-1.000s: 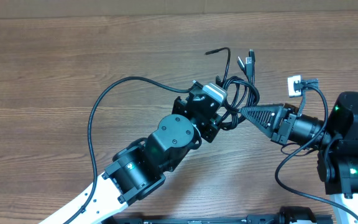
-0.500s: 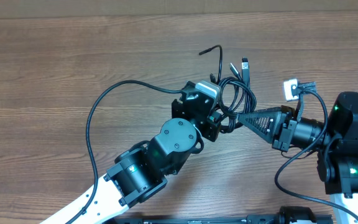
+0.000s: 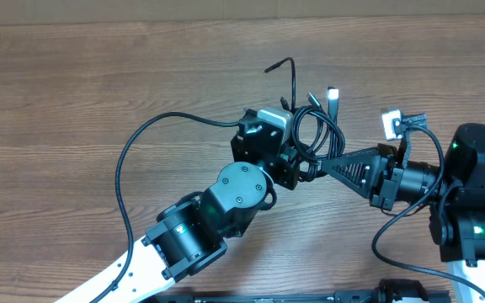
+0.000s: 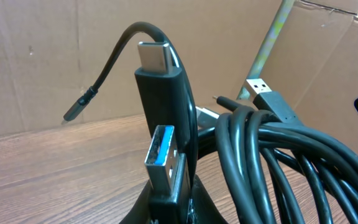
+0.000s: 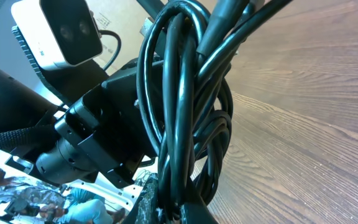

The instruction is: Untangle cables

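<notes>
Two grips we hold on the cables (image 3: 313, 126): left pincer (image 3: 301, 164) and right pincer (image 3: 326, 163) each clamped onto the bundle.

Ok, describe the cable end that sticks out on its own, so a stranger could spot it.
Near the middle of the wooden table is a bundle of black cables. From its far side one strand rises alone and hooks toward the left, ending in a small dark tip. The ends beside it are short and straight, with pale plugs.
</notes>
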Tool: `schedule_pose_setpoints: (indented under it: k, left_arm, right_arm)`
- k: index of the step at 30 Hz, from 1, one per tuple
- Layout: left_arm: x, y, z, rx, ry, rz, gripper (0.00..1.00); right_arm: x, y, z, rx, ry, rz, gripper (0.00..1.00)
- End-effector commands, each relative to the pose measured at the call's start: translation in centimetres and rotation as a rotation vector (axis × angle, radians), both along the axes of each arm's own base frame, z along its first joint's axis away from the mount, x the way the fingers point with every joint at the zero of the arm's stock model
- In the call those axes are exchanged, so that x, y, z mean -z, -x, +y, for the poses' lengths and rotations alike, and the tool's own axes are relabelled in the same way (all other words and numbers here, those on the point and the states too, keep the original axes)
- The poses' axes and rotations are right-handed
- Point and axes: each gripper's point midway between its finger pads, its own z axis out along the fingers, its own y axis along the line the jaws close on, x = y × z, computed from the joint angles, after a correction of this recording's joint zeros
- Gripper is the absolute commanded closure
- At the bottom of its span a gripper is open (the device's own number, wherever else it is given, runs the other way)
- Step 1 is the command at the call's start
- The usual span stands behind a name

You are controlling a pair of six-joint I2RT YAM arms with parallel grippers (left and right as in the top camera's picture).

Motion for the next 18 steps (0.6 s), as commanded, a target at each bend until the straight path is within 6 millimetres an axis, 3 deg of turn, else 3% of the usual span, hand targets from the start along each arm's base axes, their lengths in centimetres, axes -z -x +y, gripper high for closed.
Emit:
schedule_pose_setpoints:
  k: [1, 11, 18]
  left_arm:
    - [-1.70, -1.92, 3.68, -0.217, 0.071, -0.027, 0.96]
    - [-1.48, -2.32, 4.26, -0.269, 0.203, 0.036, 0.96]
    - [-1.13, -2.36, 4.39, -0.277, 0.194, 0.045, 0.96]
  right_arm:
    - [-1.30, 1.64, 0.46, -0.081, -0.032, -0.033, 0.96]
    - [-1.31, 1.84, 0.50, -0.090, -0.037, -0.026, 0.96]
    - [-1.23, 1.88, 0.50, -0.090, -0.038, -0.018, 0.96]
